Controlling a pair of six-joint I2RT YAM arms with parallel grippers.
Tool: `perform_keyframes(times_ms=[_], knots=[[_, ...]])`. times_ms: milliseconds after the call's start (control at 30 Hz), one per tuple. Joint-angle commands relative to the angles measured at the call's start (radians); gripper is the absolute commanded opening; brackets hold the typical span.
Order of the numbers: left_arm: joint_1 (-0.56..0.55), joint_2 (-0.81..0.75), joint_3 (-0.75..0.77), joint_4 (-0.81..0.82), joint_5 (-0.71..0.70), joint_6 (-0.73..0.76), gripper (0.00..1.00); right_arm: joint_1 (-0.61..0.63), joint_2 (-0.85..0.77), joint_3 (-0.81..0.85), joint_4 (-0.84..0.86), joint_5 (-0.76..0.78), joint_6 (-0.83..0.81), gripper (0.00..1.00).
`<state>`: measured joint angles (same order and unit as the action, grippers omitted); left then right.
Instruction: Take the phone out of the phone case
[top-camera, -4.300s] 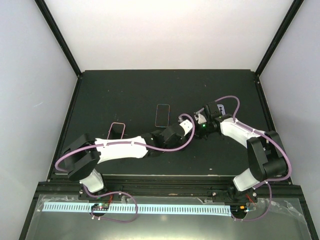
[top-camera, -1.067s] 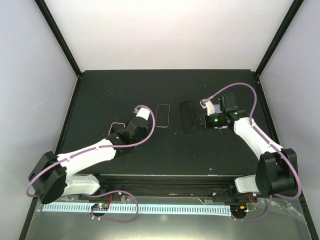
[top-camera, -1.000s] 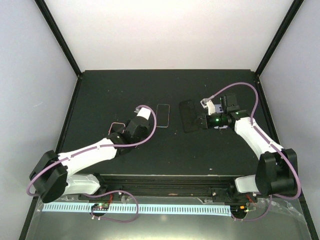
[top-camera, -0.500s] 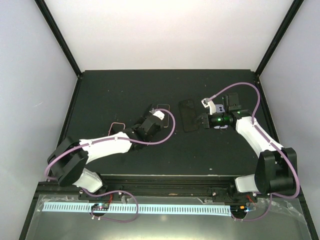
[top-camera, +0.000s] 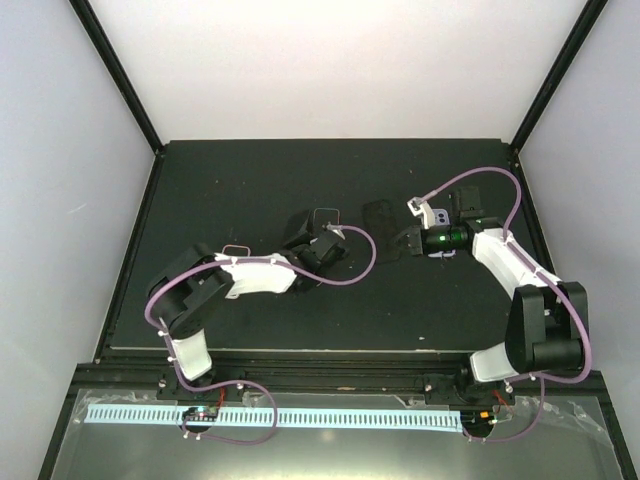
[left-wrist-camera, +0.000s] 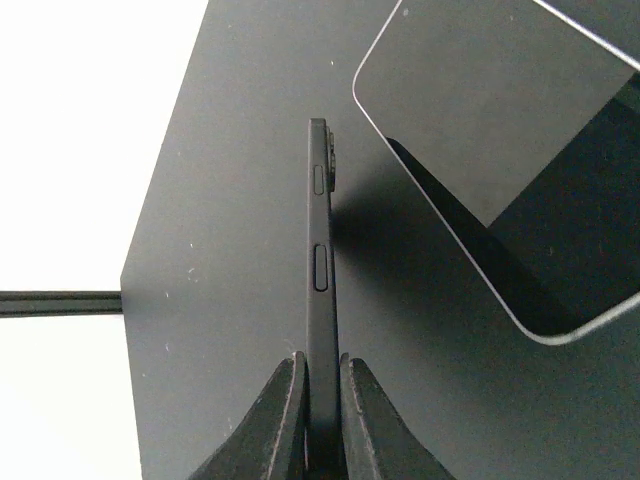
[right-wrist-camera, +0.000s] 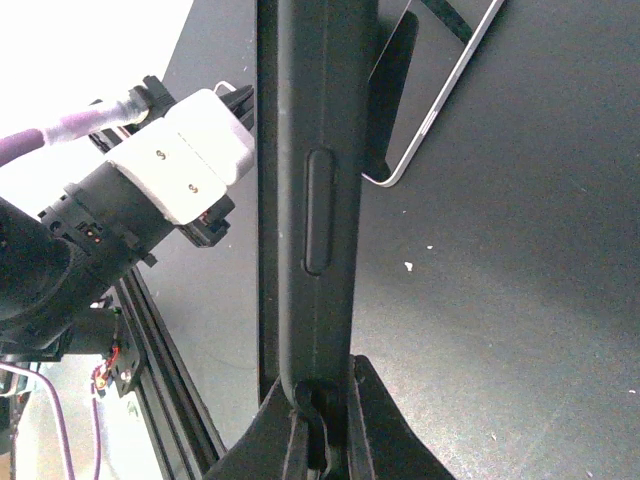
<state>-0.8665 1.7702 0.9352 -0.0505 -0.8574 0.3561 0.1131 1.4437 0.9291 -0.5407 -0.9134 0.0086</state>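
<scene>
- vs 0.5 s ago: the left arm has swung right toward frame centre in the top view. The case (right-wrist-camera: 310, 150) now looks shorter there, one end tipped up.
- Pink-rimmed item (top-camera: 235, 249) lies flat at centre-left of the table (top-camera: 250, 180), unchanged.
- Left gripper (left-wrist-camera: 320, 370) is clamped on the end of the black phone (left-wrist-camera: 320, 230), just left of centre in the top view.
- The black phone is a thin slab turned on edge with its side buttons facing the wrist camera. Its long axis runs straight out from the fingers; can't tell if it touches the table.
- Silver-rimmed phone (left-wrist-camera: 500, 150) lies flat just beside it, screen up.
- Right gripper (right-wrist-camera: 320, 385) is clamped on one end of the case, right of centre. The case is black and edge-on with a button bump showing, its long axis running up the wrist frame.
</scene>
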Motion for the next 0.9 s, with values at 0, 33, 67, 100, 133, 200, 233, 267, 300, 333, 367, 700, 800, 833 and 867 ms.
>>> perform_keyframes(times_ms=[0,33,67,100,133,200,233,267,300,333,367,700,800,833,867], knots=[[-0.006,0.068,0.088,-0.019,-0.032,0.008,0.09,-0.028,0.01,0.025,0.011,-0.055,-0.013,0.01],[-0.006,0.079,0.096,-0.028,-0.032,0.0,0.13,-0.03,0.013,0.026,0.012,-0.053,-0.011,0.01],[-0.006,0.092,0.102,-0.038,-0.031,-0.008,0.15,-0.031,0.017,0.025,0.01,-0.053,-0.011,0.01],[-0.006,0.097,0.106,-0.044,-0.028,-0.014,0.16,-0.034,0.023,0.027,0.005,-0.057,-0.012,0.01],[-0.006,0.099,0.106,-0.047,-0.025,-0.018,0.17,-0.038,0.027,0.03,0.002,-0.062,-0.015,0.01],[-0.007,0.101,0.106,-0.051,-0.025,-0.018,0.19,-0.045,0.035,0.031,-0.001,-0.072,-0.016,0.01],[-0.008,0.101,0.105,-0.05,-0.031,-0.016,0.2,-0.049,0.038,0.032,-0.001,-0.074,-0.016,0.01],[-0.006,0.103,0.105,-0.05,-0.035,-0.014,0.21,-0.05,0.041,0.032,0.0,-0.077,-0.015,0.01],[-0.006,0.105,0.105,-0.049,-0.038,-0.011,0.22,-0.055,0.045,0.033,-0.001,-0.083,-0.014,0.01],[-0.006,0.106,0.106,-0.05,-0.038,-0.011,0.23,-0.055,0.049,0.033,0.0,-0.087,-0.013,0.01],[-0.006,0.109,0.108,-0.052,-0.038,-0.013,0.24,-0.057,0.053,0.033,-0.001,-0.092,-0.012,0.01],[-0.002,0.158,0.158,-0.077,-0.033,-0.04,0.47,-0.068,0.08,0.039,-0.011,-0.122,-0.012,0.01],[0.001,0.166,0.167,-0.074,-0.037,-0.046,0.57,-0.074,0.084,0.039,-0.015,-0.133,-0.016,0.01],[0.001,0.167,0.166,-0.075,-0.045,-0.05,0.62,-0.08,0.083,0.04,-0.015,-0.132,-0.016,0.01],[0.003,0.168,0.164,-0.075,-0.053,-0.055,0.67,-0.082,0.082,0.039,-0.014,-0.13,-0.016,0.01]])
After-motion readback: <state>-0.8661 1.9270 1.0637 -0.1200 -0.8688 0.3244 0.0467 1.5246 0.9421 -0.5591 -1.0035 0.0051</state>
